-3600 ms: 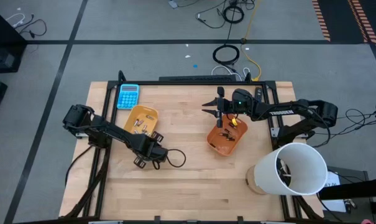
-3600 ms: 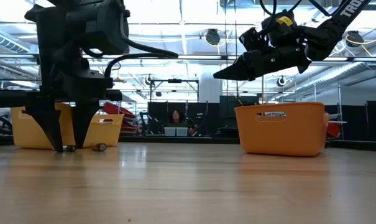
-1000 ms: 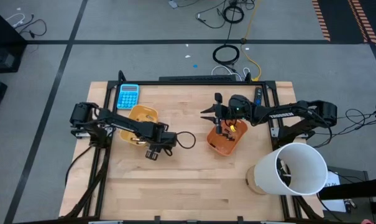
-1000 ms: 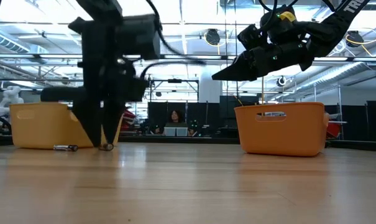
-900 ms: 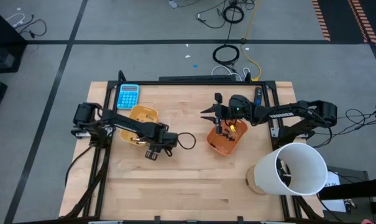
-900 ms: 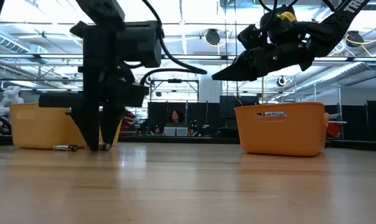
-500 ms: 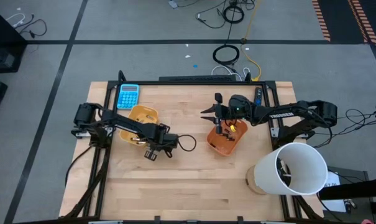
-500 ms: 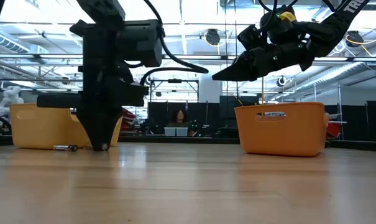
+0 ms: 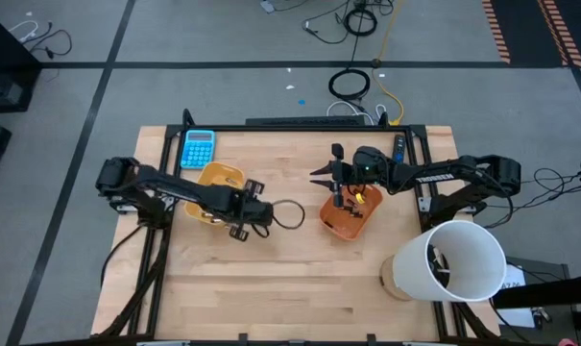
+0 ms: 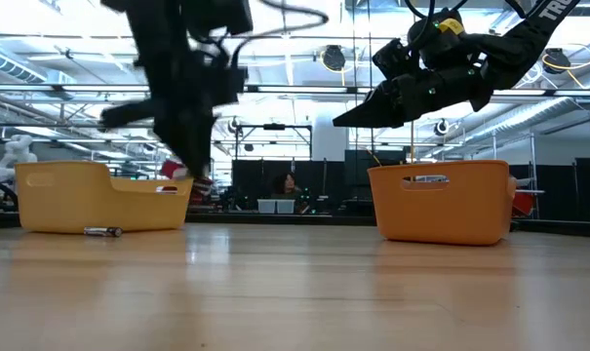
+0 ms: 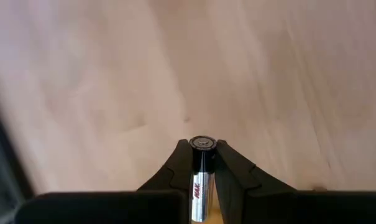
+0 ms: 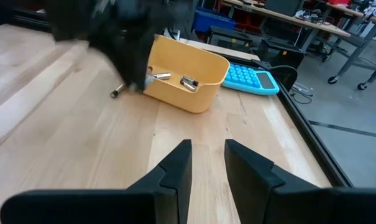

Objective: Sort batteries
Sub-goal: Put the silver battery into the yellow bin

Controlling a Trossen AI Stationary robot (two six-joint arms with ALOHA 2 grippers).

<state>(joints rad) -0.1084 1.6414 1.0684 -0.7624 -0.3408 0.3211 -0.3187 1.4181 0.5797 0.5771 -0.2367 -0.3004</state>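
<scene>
My left gripper [image 9: 238, 229] is shut on a silvery-grey battery [image 11: 202, 177] and hangs raised above the table, just near of the yellow tray [image 9: 218, 187]. In the low view the left gripper [image 10: 192, 166] is blurred, level with that tray's rim. The tray [image 12: 181, 74] holds a few batteries [image 12: 188, 82]. One small dark battery [image 10: 101, 231] lies on the table in front of it. My right gripper [image 9: 321, 173] is open and empty, held high over the far left edge of the orange tray [image 9: 351, 213]. My left gripper pinches the battery between its two fingers [image 11: 234, 177]. The battery lies along the fingers, and its round end [image 11: 203, 142] shows at the fingertips. The fingers point down at the bare wood. The battery is lifted clear of the table.
A blue calculator [image 9: 198, 148] lies at the far left corner behind the yellow tray. A large white bucket [image 9: 450, 261] stands at the near right. The orange tray [image 10: 441, 200] holds several small things. Bare wood lies in the table's middle and near half.
My left gripper stood with its fingertips on the table beside a battery near the yellow tray, shut on it, and has risen quickly with it, shifting a little toward the far edge. That battery is gone from the table. My right gripper has kept still.
</scene>
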